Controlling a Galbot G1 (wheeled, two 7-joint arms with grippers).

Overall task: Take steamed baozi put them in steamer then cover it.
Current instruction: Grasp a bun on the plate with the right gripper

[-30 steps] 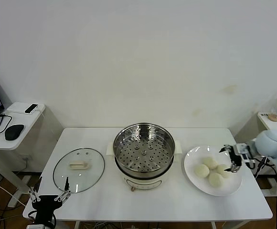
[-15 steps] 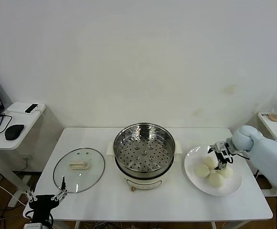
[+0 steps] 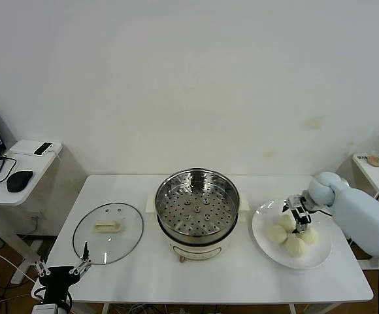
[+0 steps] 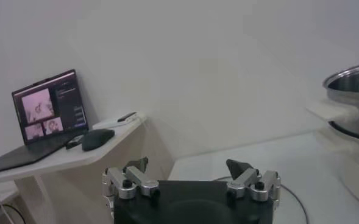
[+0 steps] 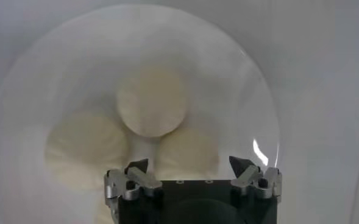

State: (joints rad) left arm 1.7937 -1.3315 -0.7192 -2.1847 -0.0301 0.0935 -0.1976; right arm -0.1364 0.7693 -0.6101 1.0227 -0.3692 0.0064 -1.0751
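- Since a second ago the right gripper (image 3: pixel 298 216) has swung in from the right edge of the plate (image 3: pixel 268 244) to hang over the buns (image 3: pixel 278 233), while the left gripper (image 3: pixel 63 269) has dropped a little at the near left corner of the table (image 3: pixel 242 275).
- Right fingers stand apart in the wrist view, straddling a bun (image 5: pixel 188 152) without clamping it (nothing is lifted yet).
- Left fingers are spread and empty; that arm looks idle.
- All four buns sit bunched and touching on the plate, right of the steamer (image 3: pixel 197 210), whose tray is bare.
- Risk, as I judge it: closing on so tight a cluster could pinch a neighbour or squash soft dough.
- The lid (image 3: pixel 107 231) lies flat left of the steamer, out of the way; a side desk with a mouse (image 3: pixel 19 180) stands further left.
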